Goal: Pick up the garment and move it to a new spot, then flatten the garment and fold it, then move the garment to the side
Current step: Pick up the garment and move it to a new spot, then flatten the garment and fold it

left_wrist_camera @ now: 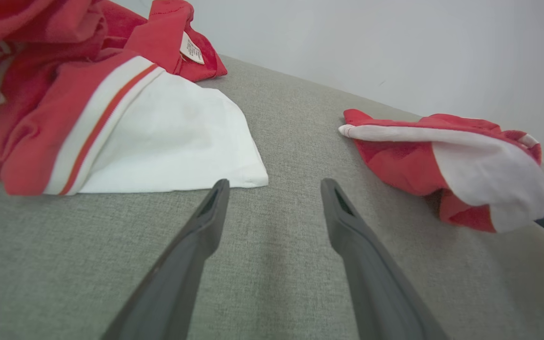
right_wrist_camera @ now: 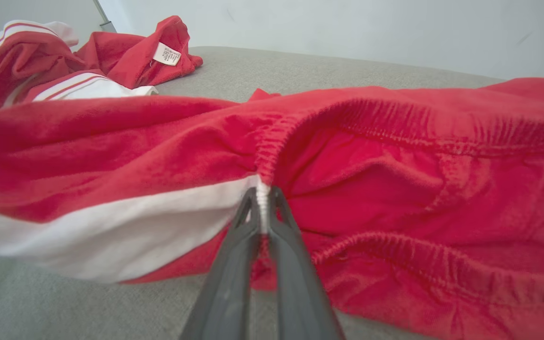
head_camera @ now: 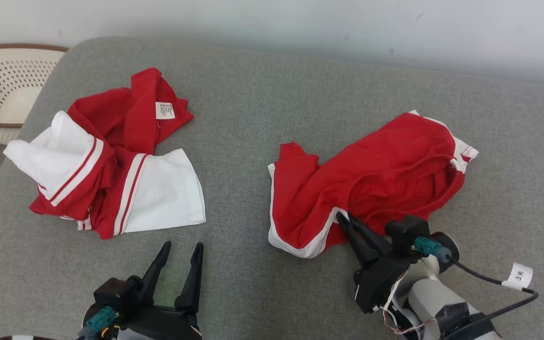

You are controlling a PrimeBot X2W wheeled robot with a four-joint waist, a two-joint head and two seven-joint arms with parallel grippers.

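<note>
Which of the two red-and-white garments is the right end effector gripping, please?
The red fabric shorts with the elastic waistband, on the right; the labelled red-and-white garment lies untouched.

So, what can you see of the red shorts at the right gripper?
The shorts are red, soft knit-looking cloth, with white side trim and a gathered elastic waistband. They lie crumpled on the grey cushion, apart from the other garment. The right gripper is shut on the waistband edge beside the white trim.
</note>
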